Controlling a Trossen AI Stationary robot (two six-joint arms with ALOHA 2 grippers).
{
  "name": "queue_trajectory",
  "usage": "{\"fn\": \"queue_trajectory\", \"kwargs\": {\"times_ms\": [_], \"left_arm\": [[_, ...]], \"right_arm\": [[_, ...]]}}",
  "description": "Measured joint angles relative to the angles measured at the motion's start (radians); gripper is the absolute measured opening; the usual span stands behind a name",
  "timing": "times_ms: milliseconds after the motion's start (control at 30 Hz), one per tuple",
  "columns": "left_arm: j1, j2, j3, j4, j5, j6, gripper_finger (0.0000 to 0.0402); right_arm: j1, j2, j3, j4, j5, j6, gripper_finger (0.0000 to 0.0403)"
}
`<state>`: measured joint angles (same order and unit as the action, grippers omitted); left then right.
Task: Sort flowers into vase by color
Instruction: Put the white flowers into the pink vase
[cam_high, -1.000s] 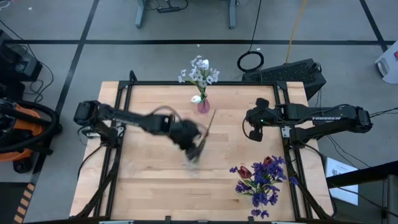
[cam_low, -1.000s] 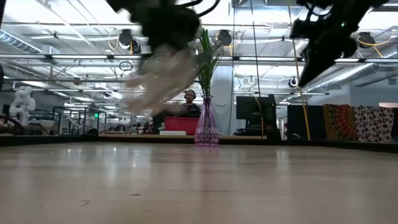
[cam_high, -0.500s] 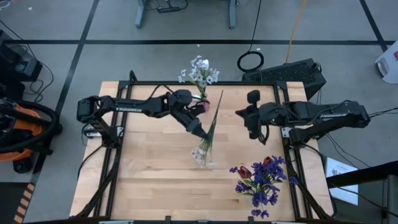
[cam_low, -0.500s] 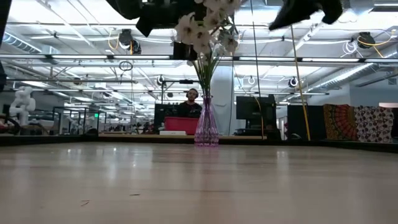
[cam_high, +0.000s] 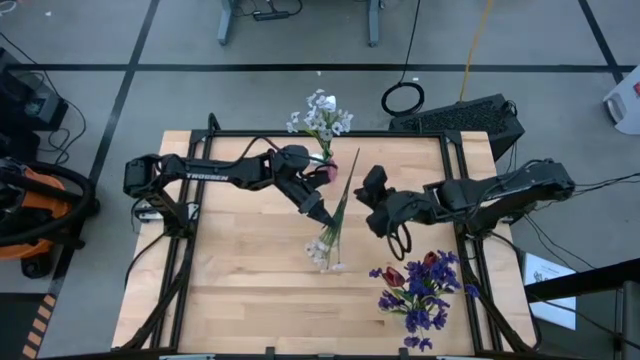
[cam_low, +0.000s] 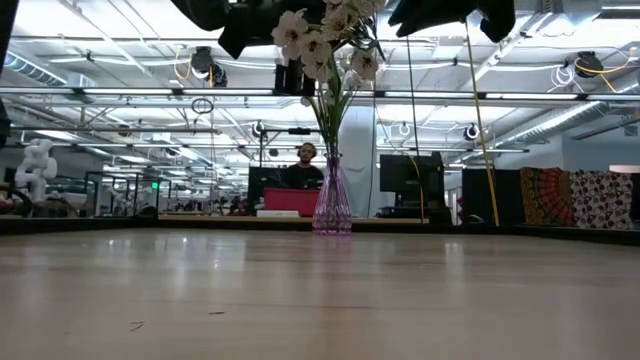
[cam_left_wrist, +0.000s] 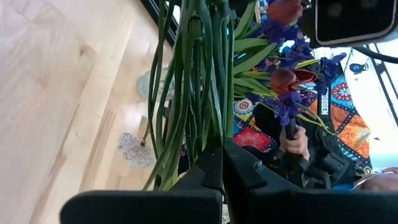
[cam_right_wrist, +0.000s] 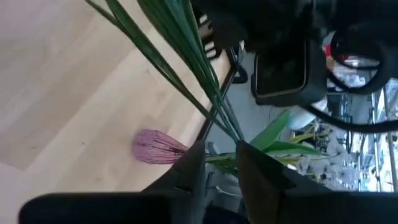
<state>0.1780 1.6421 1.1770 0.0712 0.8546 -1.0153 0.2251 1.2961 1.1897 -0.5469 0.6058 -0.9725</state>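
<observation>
A spray of small white blossoms (cam_high: 322, 250) on long green stems hangs slanted over the table's middle, blossoms toward the near edge, with my left gripper (cam_high: 323, 213) shut on it. My right gripper (cam_high: 366, 192) is open beside the stems' far part (cam_right_wrist: 211, 118), both fingers still to the right of them. A pink vase (cam_high: 327, 170) at the far edge holds white flowers (cam_high: 320, 115). Purple and dark red flowers (cam_high: 418, 288) stand at the near right, seemingly in a clear vase (cam_left_wrist: 148, 84). My left gripper pinches the bunch of green stems (cam_left_wrist: 208, 134) between its two shut fingers, about midway along them. The fingers slant down from the table's left and lie across the stems. The spray is lifted clear of the table. Whether my right gripper touches the stems, I cannot tell.
The black frame rails (cam_high: 455, 170) run along the table's left, right and far sides. Bare wood (cam_high: 240, 290) lies at the near left. In the low view a person (cam_low: 305, 165) sits in the room behind the pink vase (cam_low: 332, 205).
My left gripper has swung up and toward the far edge with the spray, tipping it so the blossoms hang toward the near edge, then held still. My right gripper has gone from the table's right side toward the middle, up to the stems, rolling as it went.
</observation>
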Motion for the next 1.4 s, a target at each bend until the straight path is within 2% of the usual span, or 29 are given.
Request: {"fn": "queue_trajectory", "kwargs": {"times_ms": [300, 567, 800, 900, 1067, 1300, 1400], "left_arm": [[-0.003, 0.0, 0.0, 0.007, -0.018, -0.043, 0.0], [-0.032, 0.0, 0.0, 0.028, -0.033, -0.078, 0.0], [-0.059, 0.0, 0.0, 0.029, -0.054, -0.08, 0.0], [-0.063, 0.0, 0.0, 0.029, -0.096, -0.074, 0.0001], [-0.063, 0.0, 0.0, 0.079, -0.132, -0.073, 0.0032], [-0.062, 0.0, 0.0, 0.111, -0.132, -0.063, 0.0095], [-0.045, 0.0, 0.0, 0.097, -0.099, -0.015, 0.0114]], "right_arm": [[0.039, 0.008, 0.016, 0.039, -0.004, -0.066, 0.011], [0.034, 0.078, 0.016, 0.074, -0.004, -0.18, 0.0111], [0.034, 0.105, 0.016, 0.107, -0.001, -0.192, 0.011], [0.036, 0.107, 0.016, 0.11, -0.013, -0.195, 0.009], [0.037, 0.106, 0.016, 0.081, -0.027, -0.195, 0.0014], [0.037, 0.106, 0.016, -0.018, -0.028, -0.168, 0.0004], [0.036, 0.106, 0.016, -0.082, -0.011, -0.144, 0.0004]]}}
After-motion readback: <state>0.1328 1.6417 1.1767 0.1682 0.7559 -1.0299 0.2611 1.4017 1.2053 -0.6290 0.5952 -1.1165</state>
